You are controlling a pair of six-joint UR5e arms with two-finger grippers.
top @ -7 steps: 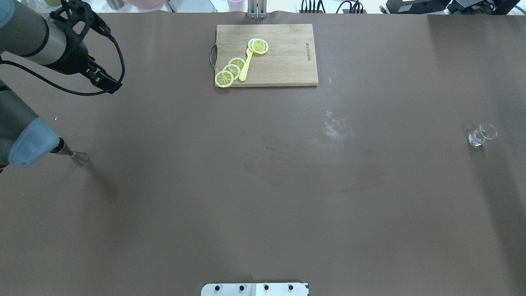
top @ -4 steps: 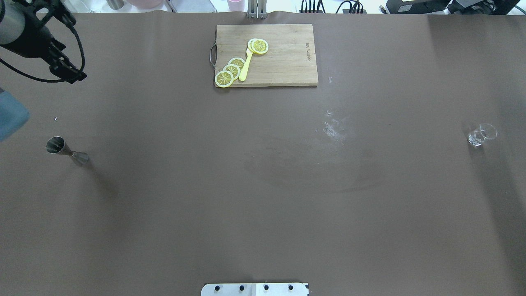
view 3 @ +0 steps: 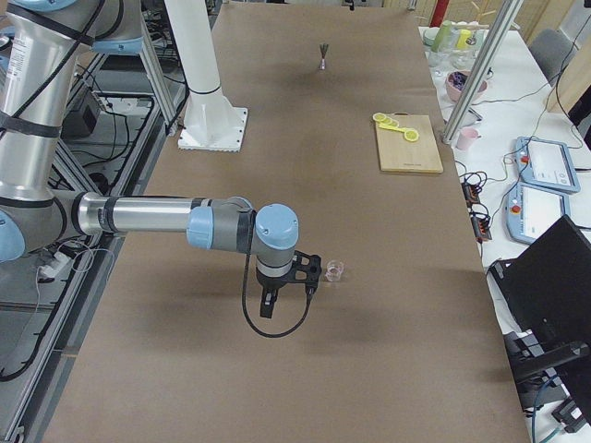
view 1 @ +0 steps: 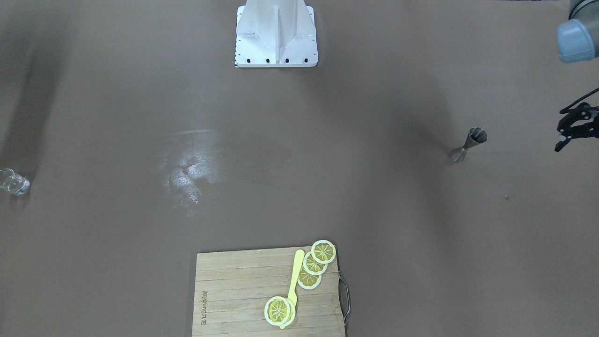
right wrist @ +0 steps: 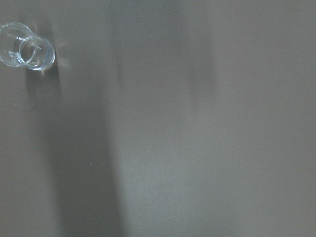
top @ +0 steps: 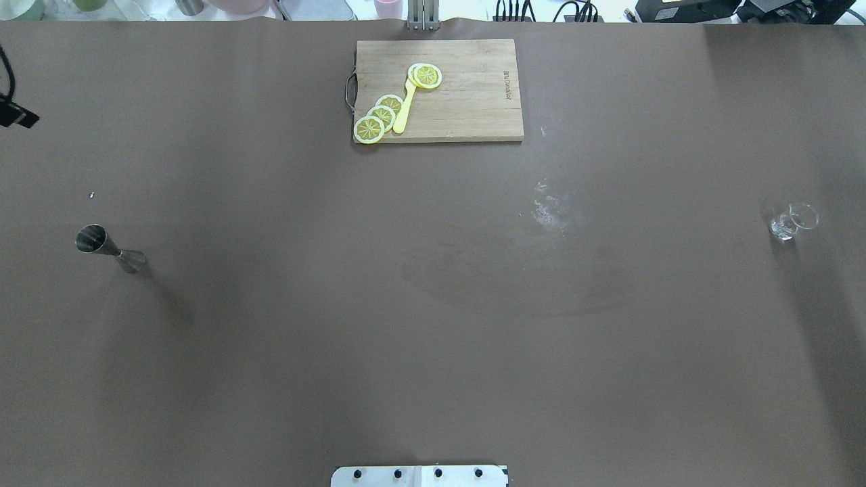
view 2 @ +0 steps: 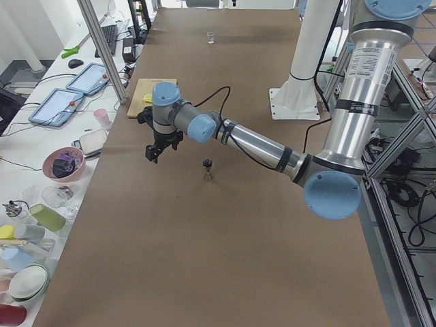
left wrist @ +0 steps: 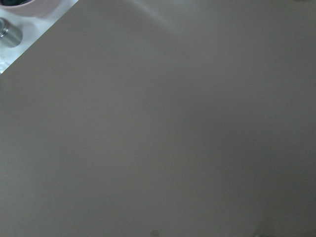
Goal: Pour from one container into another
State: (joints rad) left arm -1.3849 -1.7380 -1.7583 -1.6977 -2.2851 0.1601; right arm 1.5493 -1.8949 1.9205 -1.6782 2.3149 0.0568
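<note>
Looking down on a long worktop [top: 433, 352] under a brown cover, evenly lit with soft shadows and a pale smudge [top: 551, 210] mid-way, flanked by a white side table [view 2: 20, 146] crowded with a pink bowl [view 2: 63, 163], cups [view 2: 102, 117] and tablets [view 2: 88, 78], an aluminium post [view 2: 102, 48] alongside, a dark laptop [view 3: 545, 268] further along.

You see the left gripper [view 1: 568, 128] cut off by the frame edge, so its jaws can't be judged. The right gripper [view 3: 288, 297] shows only side-on, unreadable. The jigger [top: 108, 249] is too small to show any contents.
</note>
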